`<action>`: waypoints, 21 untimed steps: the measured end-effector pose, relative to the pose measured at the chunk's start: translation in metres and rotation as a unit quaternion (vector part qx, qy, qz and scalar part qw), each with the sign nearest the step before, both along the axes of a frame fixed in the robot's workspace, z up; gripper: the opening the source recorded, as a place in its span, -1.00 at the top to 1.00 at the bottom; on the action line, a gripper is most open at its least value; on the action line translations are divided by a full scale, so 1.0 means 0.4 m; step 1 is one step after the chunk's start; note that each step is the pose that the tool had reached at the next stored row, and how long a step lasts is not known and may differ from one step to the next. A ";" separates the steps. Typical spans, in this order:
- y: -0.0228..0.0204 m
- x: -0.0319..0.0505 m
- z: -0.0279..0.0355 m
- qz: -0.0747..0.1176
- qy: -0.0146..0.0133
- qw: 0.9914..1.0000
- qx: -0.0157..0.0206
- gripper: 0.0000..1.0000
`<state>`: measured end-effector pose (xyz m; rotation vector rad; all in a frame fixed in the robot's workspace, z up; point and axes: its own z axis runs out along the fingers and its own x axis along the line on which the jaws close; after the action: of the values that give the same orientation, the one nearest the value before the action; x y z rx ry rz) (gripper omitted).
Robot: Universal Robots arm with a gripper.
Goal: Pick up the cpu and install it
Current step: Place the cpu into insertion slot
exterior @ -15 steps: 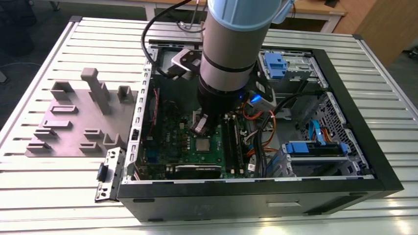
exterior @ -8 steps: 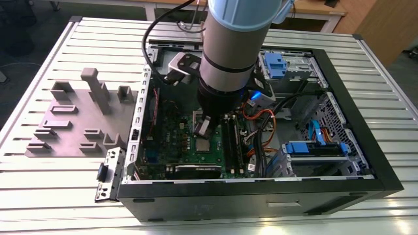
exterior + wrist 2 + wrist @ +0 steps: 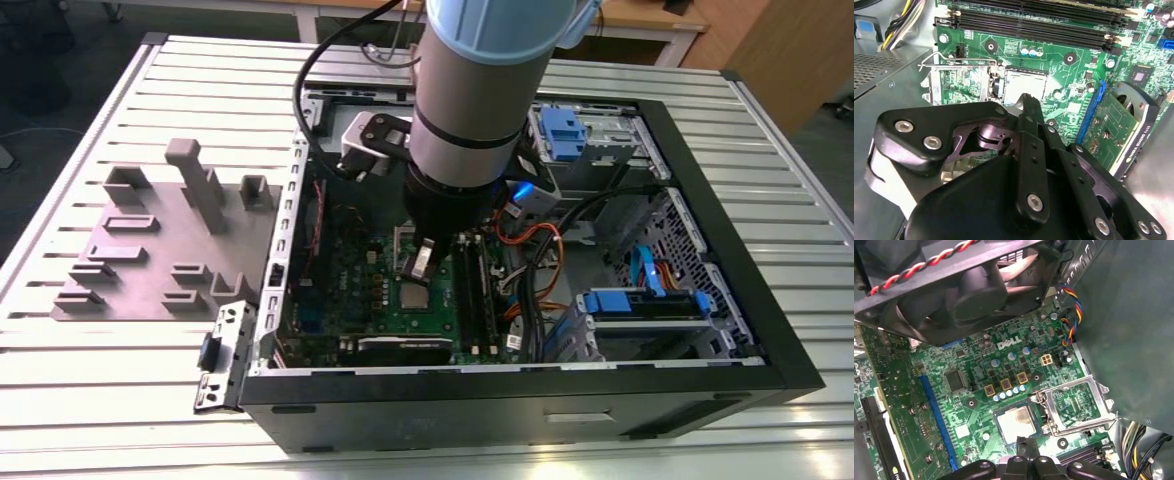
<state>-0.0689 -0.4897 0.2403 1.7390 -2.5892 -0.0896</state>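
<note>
One robot arm (image 3: pixel 467 90) reaches straight down into one open computer case (image 3: pixel 787 330) that lies on the table (image 3: pixel 107 400). Its one hand (image 3: pixel 420 258) hangs low over the one green board (image 3: pixel 979 370), and its fingers (image 3: pixel 1026 130) look pressed together with nothing between them. One cpu (image 3: pixel 1015 422) lies flat in its square seat on the board, right under the tips of the hand, and just beside it one metal frame (image 3: pixel 1102 399) stands flipped open.
</note>
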 end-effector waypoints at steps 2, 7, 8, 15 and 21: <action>0.000 0.000 0.000 0.000 0.000 1.000 0.000 0.79; 0.000 0.000 0.000 0.000 0.000 1.000 0.001 0.79; 0.000 0.000 0.000 0.000 0.000 1.000 0.001 0.79; 0.000 0.000 0.000 0.000 0.000 1.000 0.003 0.79; -0.012 0.000 -0.001 0.000 0.000 0.999 0.041 0.79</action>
<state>-0.0689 -0.4943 0.2399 1.7647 -2.6214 -0.1996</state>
